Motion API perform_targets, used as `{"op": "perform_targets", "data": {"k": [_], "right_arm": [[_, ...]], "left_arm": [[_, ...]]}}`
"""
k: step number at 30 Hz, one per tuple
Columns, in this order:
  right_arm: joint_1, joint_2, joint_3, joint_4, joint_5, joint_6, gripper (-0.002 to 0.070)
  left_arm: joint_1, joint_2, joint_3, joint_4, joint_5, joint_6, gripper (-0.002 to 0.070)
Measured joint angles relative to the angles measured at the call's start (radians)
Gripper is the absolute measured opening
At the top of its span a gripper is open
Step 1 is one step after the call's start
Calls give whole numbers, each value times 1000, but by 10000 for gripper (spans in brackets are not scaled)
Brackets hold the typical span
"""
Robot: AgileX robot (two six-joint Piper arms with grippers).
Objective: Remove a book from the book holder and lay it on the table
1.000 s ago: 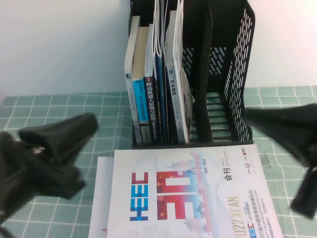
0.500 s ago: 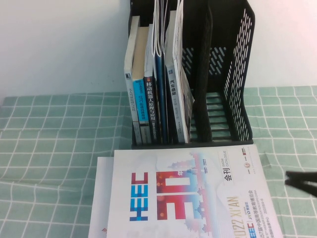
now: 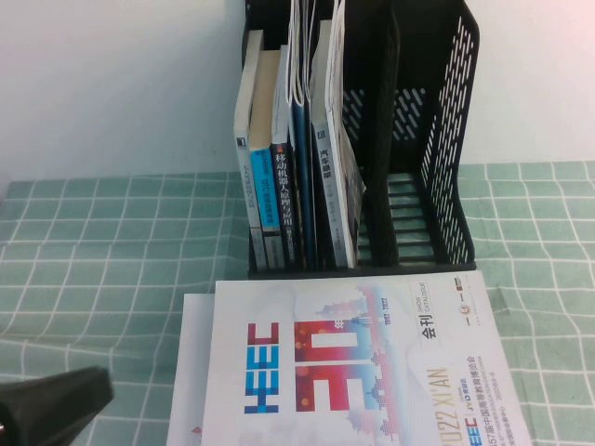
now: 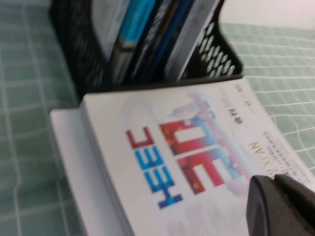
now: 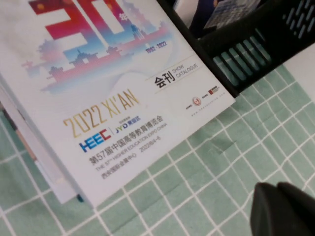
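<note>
One large thin white glossy magazine (image 3: 358,367) with blue "HEEC" and red "30" lettering lies flat on the pale green cloth table with a white grid (image 3: 102,251), its far edge touching the foot of the one tall black plastic file rack (image 3: 423,139). It rests on another white publication (image 3: 188,367) whose edge juts out on the robot's left. Several upright books (image 3: 279,167) fill the rack's left slots (the right slots hold none). Open cloth spreads on both sides of the magazine. The left gripper (image 3: 51,409) hovers high at the near-left corner, beside the magazine and apart from it; its fingers' spacing cannot be told. The right gripper (image 5: 285,211) hovers over bare cloth near the magazine's right corner, spacing likewise unclear.
</note>
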Motion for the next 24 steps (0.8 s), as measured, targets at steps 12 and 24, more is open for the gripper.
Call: {"op": "perform_targets", "data": {"k": [12,24], "right_arm": [[0,-392,318,40,-153,267,-2],[0,-455,345,124,-131,284,-2]], "left_arm": [[0,0,255,-15,-577,242,-3],[0,0,282,1,-589,245,-3]]}}
